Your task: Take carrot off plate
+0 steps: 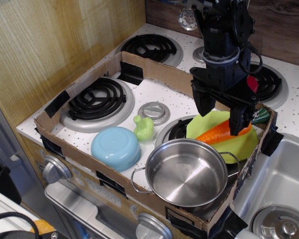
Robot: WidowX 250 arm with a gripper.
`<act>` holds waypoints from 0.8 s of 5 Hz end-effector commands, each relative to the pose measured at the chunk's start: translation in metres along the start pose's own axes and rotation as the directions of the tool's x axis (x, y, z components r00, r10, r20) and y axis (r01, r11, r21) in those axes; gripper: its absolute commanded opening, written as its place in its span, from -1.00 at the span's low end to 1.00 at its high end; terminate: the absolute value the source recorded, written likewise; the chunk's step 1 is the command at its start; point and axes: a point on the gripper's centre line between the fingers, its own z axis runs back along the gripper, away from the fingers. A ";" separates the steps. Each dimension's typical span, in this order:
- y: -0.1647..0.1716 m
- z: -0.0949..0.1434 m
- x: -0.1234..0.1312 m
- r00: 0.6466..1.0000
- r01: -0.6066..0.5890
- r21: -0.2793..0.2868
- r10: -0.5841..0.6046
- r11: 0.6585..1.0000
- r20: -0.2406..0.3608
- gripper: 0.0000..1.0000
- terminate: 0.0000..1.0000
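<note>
Stovetop box: gripper open, hides carrot mid; plate under.

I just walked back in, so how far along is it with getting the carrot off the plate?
Nothing is finished yet: the carrot lies on the green plate, beside the steel pot. In hand is the approach: the tool is open and low over the carrot, one finger at each side of it, not closed on it. Left to do: close, lift, and set the carrot down off the plate.
</note>
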 end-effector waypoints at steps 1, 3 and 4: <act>0.001 -0.010 0.010 0.998 0.016 -0.011 -0.015 1.000 0.066 1.00 -1.00; -0.002 -0.019 0.008 0.996 -0.020 -0.017 0.022 1.000 0.085 1.00 -1.00; -0.005 -0.017 0.008 0.996 -0.062 -0.013 0.063 0.998 0.064 -1.00 -1.00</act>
